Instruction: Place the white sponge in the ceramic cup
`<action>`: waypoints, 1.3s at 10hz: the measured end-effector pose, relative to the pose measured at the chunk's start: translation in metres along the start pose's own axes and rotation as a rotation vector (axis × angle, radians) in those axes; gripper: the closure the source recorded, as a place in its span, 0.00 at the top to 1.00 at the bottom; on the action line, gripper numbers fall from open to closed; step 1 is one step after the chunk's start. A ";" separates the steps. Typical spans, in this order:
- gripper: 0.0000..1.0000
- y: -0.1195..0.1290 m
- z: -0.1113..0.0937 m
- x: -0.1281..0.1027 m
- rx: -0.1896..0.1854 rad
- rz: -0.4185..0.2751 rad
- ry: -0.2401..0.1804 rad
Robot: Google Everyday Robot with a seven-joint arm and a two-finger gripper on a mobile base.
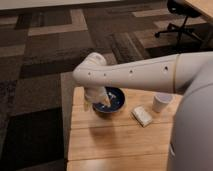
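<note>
White sponge (142, 116) flat beside ceramic cup (162, 102)

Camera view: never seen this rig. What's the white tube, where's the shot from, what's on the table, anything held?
The white tube is a one-armed mobile robot's arm, reaching across a light wooden slatted table. There is only one camera, looking down on the scene; where it is mounted I cannot tell. The hand hangs at the arm's end, over the left rim of a dark blue round bowl. Beside the bowl stand a small white rectangular sponge and a plain white ceramic cup, apart from each other. The sponge lies on the table, so it is not held.
</note>
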 end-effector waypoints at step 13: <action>0.65 -0.071 -0.004 0.026 0.081 -0.254 0.029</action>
